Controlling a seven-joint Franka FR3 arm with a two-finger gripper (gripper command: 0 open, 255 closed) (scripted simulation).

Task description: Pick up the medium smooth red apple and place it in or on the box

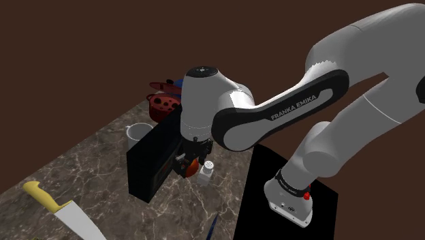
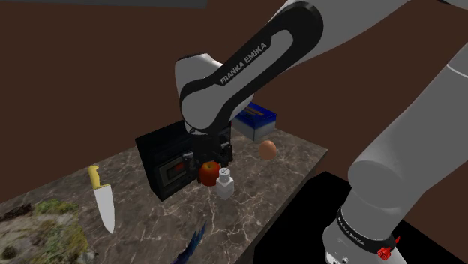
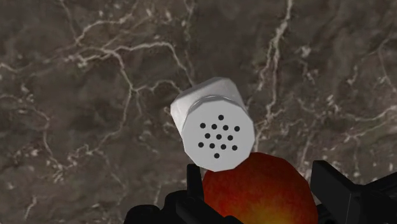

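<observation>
Pinching red apple [image 3: 257, 191] | fingers [image 3: 334, 191] clamped on both sides | white shaker [image 3: 213, 124] just beside

White arm [image 1: 371, 54], dark joint bands; black link reads FRANKA EMIKA [image 1: 294, 108] in white; small red button [image 1: 306, 196] near base; all-black gripper [image 3: 259, 181].

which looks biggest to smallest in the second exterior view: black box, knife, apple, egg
1. black box
2. knife
3. apple
4. egg, only a little smaller than the apple; it lies farther from the camera, so that pair is unsure
</observation>
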